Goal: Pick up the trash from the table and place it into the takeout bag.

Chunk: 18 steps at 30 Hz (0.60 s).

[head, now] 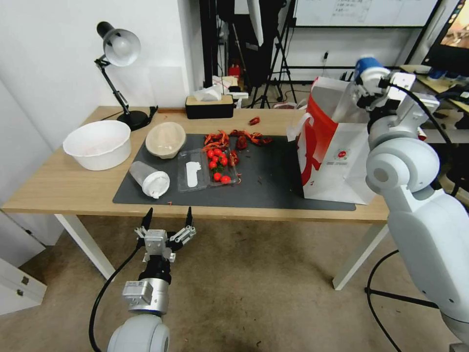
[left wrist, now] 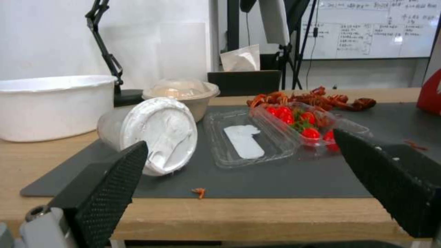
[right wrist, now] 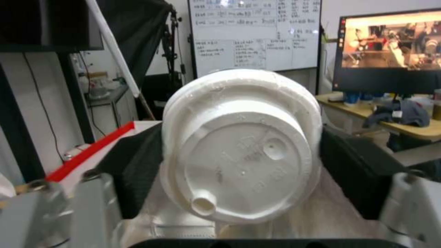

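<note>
My right claw [head: 367, 87] is raised above the open top of the bag [head: 337, 161], which stands upright at the right end of the tabletop [head: 58, 190], partly on the grey mat [head: 273, 181]. This claw is letting go of the blue cup [head: 369, 67]; in my right wrist view the cup's white lid [right wrist: 243, 151] faces the camera between the two black fingers [right wrist: 133, 165], with the bag's silvery lining below it.

My left claw [head: 167, 226] hangs just in front of the tabletop's near edge, its fingers spread wide and holding nothing. In my left wrist view those fingers [left wrist: 108, 193] frame the things on the mat. The clear cup [head: 149, 179] lies on its side near the mat's front left corner. Just beside it an open clear tray [head: 207, 168] holds red tomatoes [head: 217, 161]. Behind the tray lie red crayfish shells [head: 239, 139]. The beige bowl [head: 165, 139] sits tilted at the mat's back left corner. A white bowl [head: 97, 144] stands on the bare wood to the left. A lamp [head: 119, 73] and tissue box [head: 210, 106] sit along the far edge.
</note>
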{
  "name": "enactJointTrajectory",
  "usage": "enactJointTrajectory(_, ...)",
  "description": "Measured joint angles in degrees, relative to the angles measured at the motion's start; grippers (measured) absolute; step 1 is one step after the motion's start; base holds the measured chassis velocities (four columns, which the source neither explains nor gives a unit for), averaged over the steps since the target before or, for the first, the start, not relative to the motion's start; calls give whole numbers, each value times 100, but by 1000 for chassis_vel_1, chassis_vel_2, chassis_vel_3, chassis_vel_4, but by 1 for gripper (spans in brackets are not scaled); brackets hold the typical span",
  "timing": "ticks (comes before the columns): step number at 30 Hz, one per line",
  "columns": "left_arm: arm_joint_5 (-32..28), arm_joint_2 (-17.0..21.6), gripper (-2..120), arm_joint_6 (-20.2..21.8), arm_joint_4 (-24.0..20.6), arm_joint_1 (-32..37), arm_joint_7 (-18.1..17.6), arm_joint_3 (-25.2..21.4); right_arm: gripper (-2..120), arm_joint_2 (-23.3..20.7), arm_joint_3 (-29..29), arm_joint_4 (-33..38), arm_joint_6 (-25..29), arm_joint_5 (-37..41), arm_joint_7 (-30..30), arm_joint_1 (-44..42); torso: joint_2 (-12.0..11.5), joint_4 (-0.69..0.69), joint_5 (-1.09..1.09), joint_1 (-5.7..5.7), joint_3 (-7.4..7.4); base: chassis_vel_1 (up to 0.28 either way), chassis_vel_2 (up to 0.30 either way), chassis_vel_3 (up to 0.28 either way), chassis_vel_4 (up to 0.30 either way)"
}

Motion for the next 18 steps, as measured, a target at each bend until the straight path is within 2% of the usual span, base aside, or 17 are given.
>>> enactJointTrajectory(2, 0, 0, 100, -11, -11, 18, 1, -3, 91, 16, 40, 5, 4, 14, 0, -39, 0, 1, -1, 0, 0, 0, 0, 0, 0)
enactJointTrajectory(5, 0, 0, 100, -21, -14, 27, 1, -4, 98, 12, 58, 40, 18, 37, 0, -53, 0, 1, -1, 0, 0, 0, 0, 0, 0)
enactJointTrajectory(9, 0, 0, 100, -28, -22, 35, 2, -3, 100, -14, 87, 81, 46, 54, -11, -64, 0, 0, -2, 0, 0, 0, 0, 0, 0)
enactJointTrajectory(11, 0, 0, 100, -29, -32, 37, 2, -2, 100, -29, 104, 84, 374, 75, -183, -71, 0, -1, -1, 0, 0, 0, 0, 0, 0)
enactJointTrajectory(12, 0, 0, 100, -29, -32, 37, 2, -2, 100, -29, 104, 84, 374, 75, -183, -71, 0, -1, -1, 0, 0, 0, 0, 0, 0)
enactJointTrajectory(13, 0, 0, 100, -30, -34, 36, 2, 0, 100, -42, 107, 83, 802, 119, -431, -80, 0, 0, -1, 0, 0, 0, 0, 0, 0)
enactJointTrajectory(15, 0, 0, 100, -30, -36, 33, 2, 3, 100, -79, 147, 98, 2054, 231, -1389, -173, 0, 0, -2, 0, 0, 0, 0, 0, 0)
enactJointTrajectory(17, 0, 0, 100, -30, -36, 32, 2, 5, 100, -85, 147, 123, 2228, 264, -1542, -197, 0, 0, -2, 0, 0, 0, 0, 0, 0)
enactJointTrajectory(18, 0, 0, 100, -30, -36, 32, 2, 8, 100, -104, 147, 211, 2516, 348, -1807, -275, 0, 1, -2, 0, 0, 0, 0, 0, 0)
